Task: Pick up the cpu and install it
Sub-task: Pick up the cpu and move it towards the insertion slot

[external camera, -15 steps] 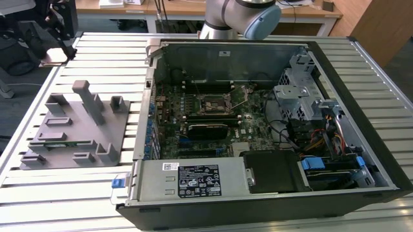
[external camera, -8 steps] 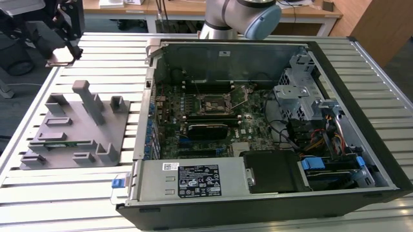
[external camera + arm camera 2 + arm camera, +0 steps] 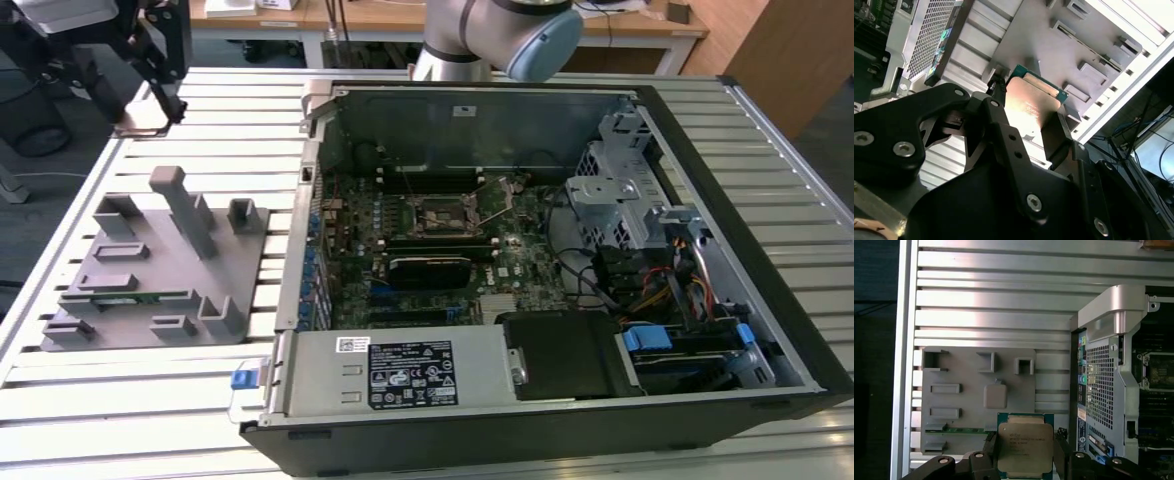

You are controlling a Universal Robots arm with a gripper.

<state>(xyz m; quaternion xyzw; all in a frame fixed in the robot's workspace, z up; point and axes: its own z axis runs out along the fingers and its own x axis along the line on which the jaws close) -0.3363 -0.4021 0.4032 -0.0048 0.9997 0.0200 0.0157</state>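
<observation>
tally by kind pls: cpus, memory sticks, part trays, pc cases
cpu: 1
memory stick: 1
grey parts tray: 1
computer case: 1
total: 4

On the table (image 3: 200,400), the tray (image 3: 147,270) lies at the exterior view's left, with the case (image 3: 534,430) just beside it at the right. A board (image 3: 521,260) lies in the case, its socket (image 3: 438,213) near the middle. A memory stick (image 3: 959,429) lies in the tray. Beyond the tray, the hand (image 3: 144,118) hangs over the table, the cpu (image 3: 1025,447) clamped between its fingers.
</observation>
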